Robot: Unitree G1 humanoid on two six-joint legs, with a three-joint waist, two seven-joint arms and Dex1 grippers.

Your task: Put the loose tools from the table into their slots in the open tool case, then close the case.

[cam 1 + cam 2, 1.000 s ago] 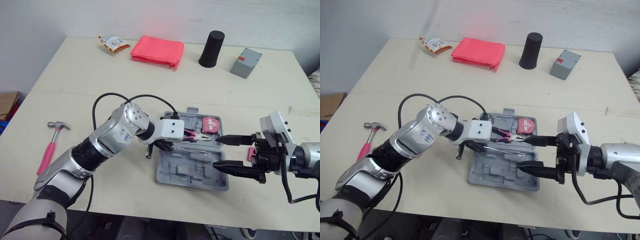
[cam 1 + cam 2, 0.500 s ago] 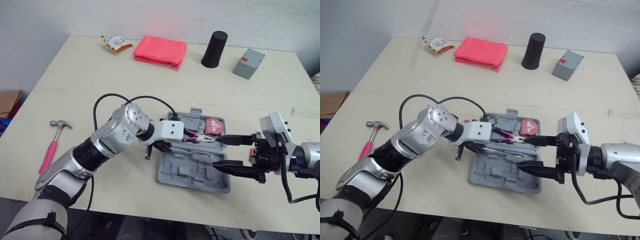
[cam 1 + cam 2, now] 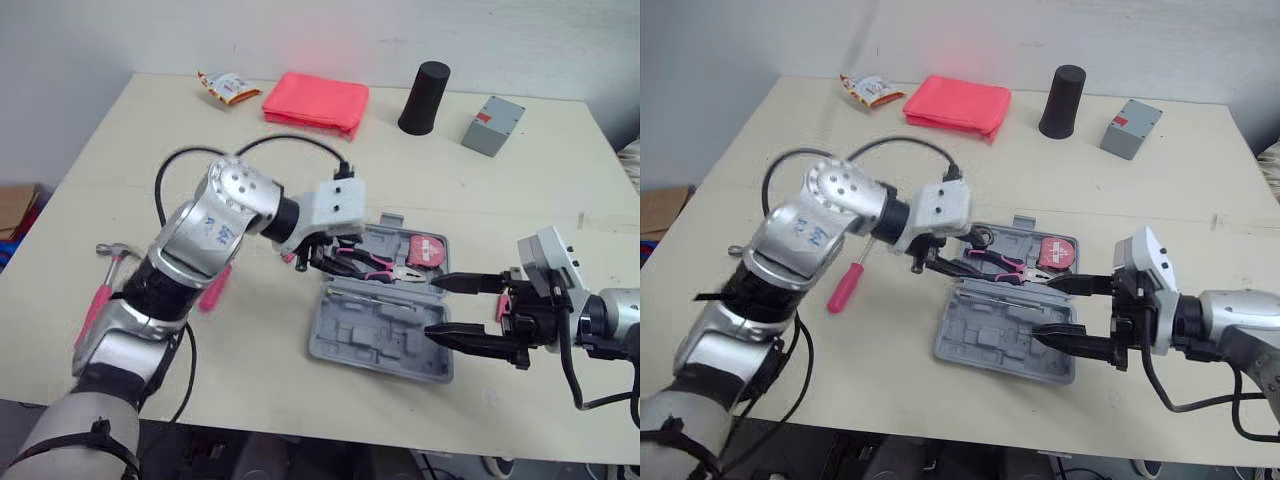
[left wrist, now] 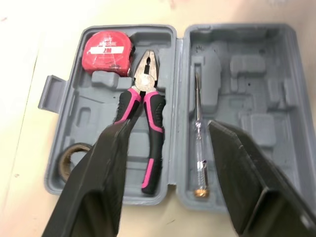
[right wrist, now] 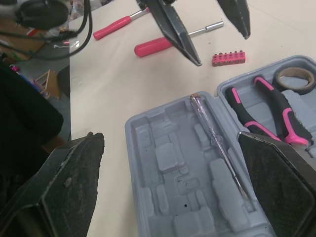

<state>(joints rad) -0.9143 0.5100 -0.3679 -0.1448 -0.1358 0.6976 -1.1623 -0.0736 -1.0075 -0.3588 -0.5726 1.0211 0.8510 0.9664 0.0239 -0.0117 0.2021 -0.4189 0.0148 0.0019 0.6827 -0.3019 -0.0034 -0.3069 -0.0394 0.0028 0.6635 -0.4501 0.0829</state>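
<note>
Hammer (image 3: 96, 308), pink handle, lies at far L of surface (image 3: 150, 150), partly behind L arm. Red-handled screwdriver (image 3: 849, 284) is loose on the surface just R of it, apart from the case. Pink bit strip (image 5: 227, 58) is also loose, near case's L side. L hand (image 4: 169, 126) hovers over case's far half, fingers spread, grasping nothing.

Tool case (image 3: 370, 340) lies open and flat at mid-front of surface; grey moulded plastic.
- Far half: red tape measure (image 3: 425, 250), pink/black pliers (image 4: 147, 84), tape roll (image 4: 63, 158).
- Near half: clear-handled tester screwdriver (image 4: 197, 138), seated along hinge side.

R hand (image 3: 433, 307) is at case's R edge, fingers spread, empty.
</note>
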